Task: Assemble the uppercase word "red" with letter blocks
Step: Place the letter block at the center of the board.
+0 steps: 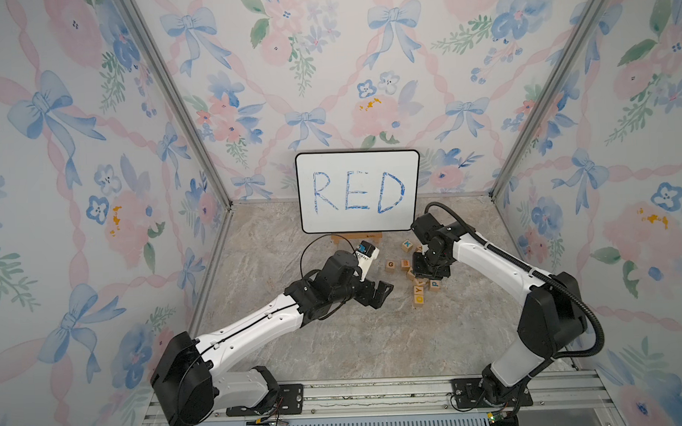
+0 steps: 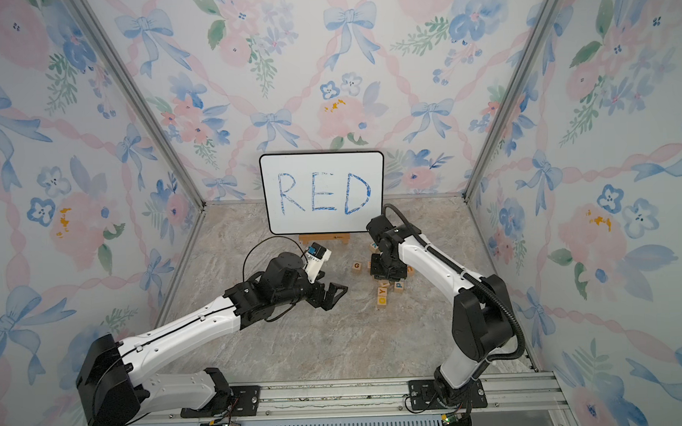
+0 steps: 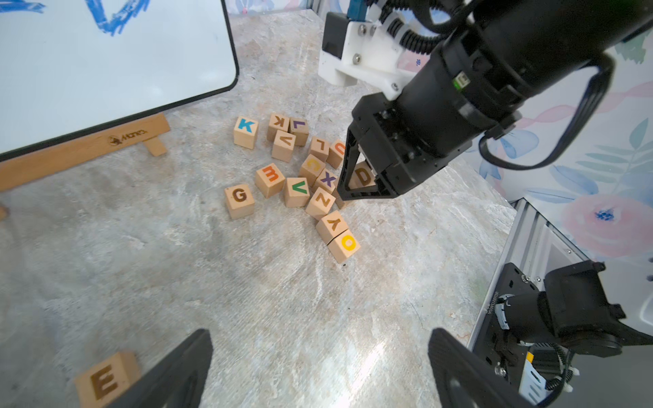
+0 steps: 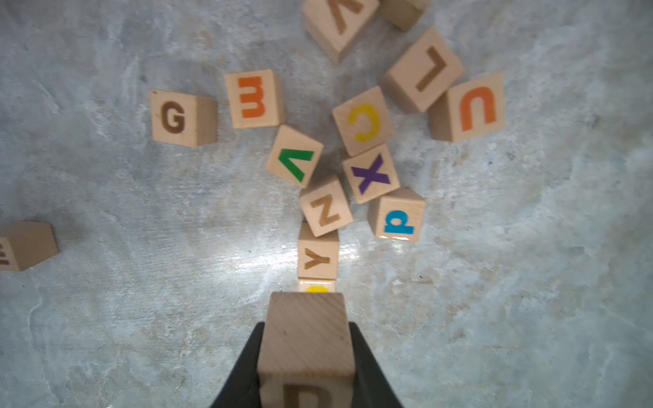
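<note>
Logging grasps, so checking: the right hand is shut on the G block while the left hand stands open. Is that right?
Not quite. The right hand is shut on the D block, as the left wrist view shows; the G block sits on the table, apart from that hand. The left hand does stand open.

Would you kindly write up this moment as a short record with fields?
Left gripper: open, empty, above the table
Right gripper: shut on the D block
Pile: loose cubes, among them G, K, V, Y, O
E block: lies apart from the Pile, near the Left gripper
R face: none visible
Whiteboard: reads RED in blue
</note>
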`<state>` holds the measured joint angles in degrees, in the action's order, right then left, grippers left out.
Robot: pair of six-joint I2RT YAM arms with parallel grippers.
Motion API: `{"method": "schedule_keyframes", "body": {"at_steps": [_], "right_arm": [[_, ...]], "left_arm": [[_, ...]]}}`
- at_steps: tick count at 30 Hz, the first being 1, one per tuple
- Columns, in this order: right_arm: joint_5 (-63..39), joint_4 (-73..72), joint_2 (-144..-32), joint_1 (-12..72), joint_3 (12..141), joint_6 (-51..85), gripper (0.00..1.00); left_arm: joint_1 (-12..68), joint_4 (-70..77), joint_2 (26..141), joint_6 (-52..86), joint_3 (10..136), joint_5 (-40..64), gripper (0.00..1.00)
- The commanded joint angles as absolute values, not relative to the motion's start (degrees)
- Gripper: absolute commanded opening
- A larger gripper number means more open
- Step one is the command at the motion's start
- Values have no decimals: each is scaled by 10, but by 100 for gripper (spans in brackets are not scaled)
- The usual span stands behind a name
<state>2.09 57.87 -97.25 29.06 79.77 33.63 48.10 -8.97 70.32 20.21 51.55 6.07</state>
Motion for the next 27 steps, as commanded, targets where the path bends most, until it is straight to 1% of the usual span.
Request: {"method": "schedule_keyframes", "body": {"at_steps": [1, 11, 16, 21, 27], "right_arm": [[12, 596, -1011, 323, 834, 337, 24], [-17, 593, -1121, 405, 942, 339, 23], [-25, 592, -1169, 432, 982, 339, 23], [-26, 584, -1204, 449, 1011, 338, 23], [-12, 580, -1237, 460, 1031, 341, 22]], "left_arm": [[468, -121, 662, 214, 494, 41, 98], [440, -168, 527, 244, 417, 18, 98], [436, -192, 480, 257, 396, 8, 98], [435, -208, 449, 267, 396, -1, 98], [435, -231, 445, 271, 405, -2, 98]]}}
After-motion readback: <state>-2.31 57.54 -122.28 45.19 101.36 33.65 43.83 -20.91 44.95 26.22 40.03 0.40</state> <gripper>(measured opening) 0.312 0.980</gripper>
